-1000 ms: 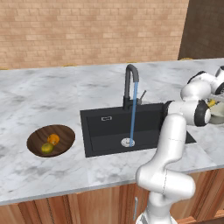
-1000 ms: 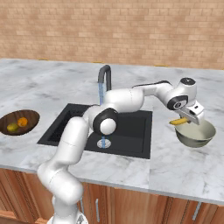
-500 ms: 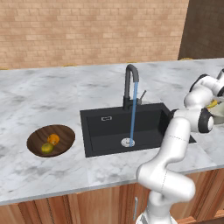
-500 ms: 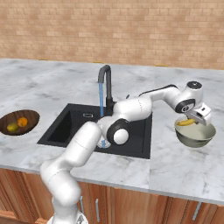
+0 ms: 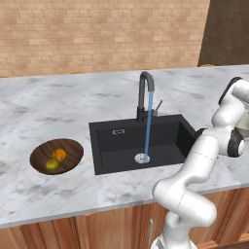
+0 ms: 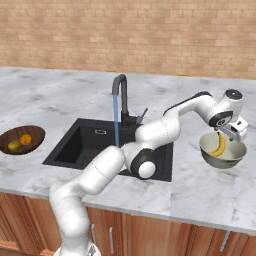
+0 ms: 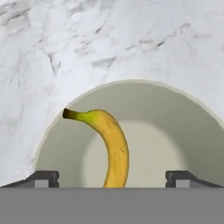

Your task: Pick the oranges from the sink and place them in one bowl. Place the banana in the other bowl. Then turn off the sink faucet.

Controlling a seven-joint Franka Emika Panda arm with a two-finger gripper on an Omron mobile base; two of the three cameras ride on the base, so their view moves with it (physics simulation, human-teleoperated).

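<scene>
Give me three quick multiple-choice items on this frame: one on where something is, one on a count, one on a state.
1. Where is the banana?
A. in the sink
B. in the pale grey-beige bowl
C. in the brown wooden bowl

2. How many round fruits lie in the wooden bowl?
A. none
B. two
C. four

3. What is the sink faucet doing?
A. running
B. shut off
C. lying on the counter

Answers: 1 B, the hand view shows the banana lying inside the pale bowl, between the spread fingertips of the gripper. 2 B, the left base view shows one orange and one yellow-green fruit in the wooden bowl. 3 A, a blue stream falls from the spout to the drain of the sink.
</scene>
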